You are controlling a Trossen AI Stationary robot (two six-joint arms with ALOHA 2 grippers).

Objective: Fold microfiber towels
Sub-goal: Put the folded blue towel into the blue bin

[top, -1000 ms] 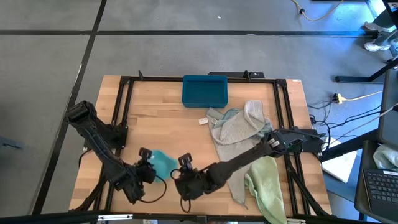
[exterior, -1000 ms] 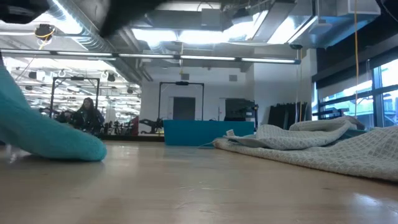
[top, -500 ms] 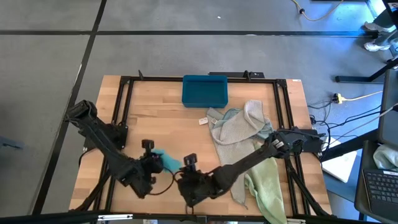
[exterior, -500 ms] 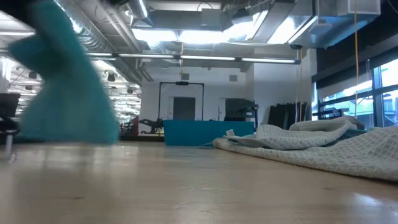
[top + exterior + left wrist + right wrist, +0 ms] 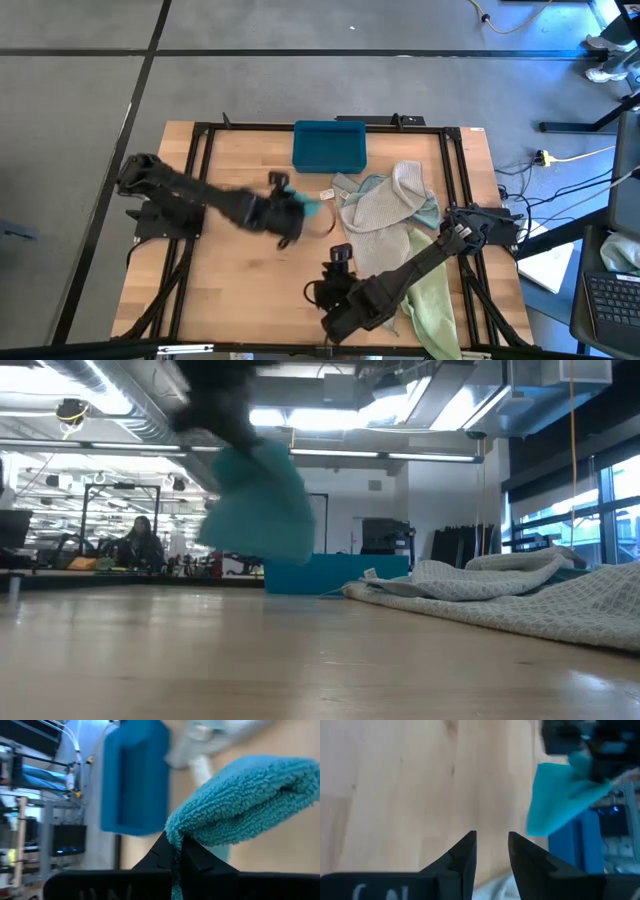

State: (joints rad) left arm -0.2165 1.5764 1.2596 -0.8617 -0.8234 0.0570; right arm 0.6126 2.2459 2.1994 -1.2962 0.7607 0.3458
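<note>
My left gripper is shut on the teal towel, a folded bundle held above the middle of the table, between the teal-blue bin and the pile of towels. In the low view the towel hangs in the air. My right gripper is open and empty near the table's front, its fingers over bare wood. A grey-beige towel lies crumpled on a pale blue one. A pale green towel lies at the near right. My left gripper pinches the teal towel between its two shut fingers at the edge of the folded bundle, several layers thick. The towel bulges out beyond the fingertips. It hangs below the gripper, lifted clear of the table.
The teal-blue bin stands at the table's far edge, middle. The towel pile fills the right half, with a small white tag beside it. Bare wood lies at the left and near middle. A person sits far off in the room behind.
My left gripper has swung up and away from the near left, toward the far edge and the right, carrying the teal towel off the table to a spot beside the towel pile. My right gripper has shifted a little toward the table's right edge.
</note>
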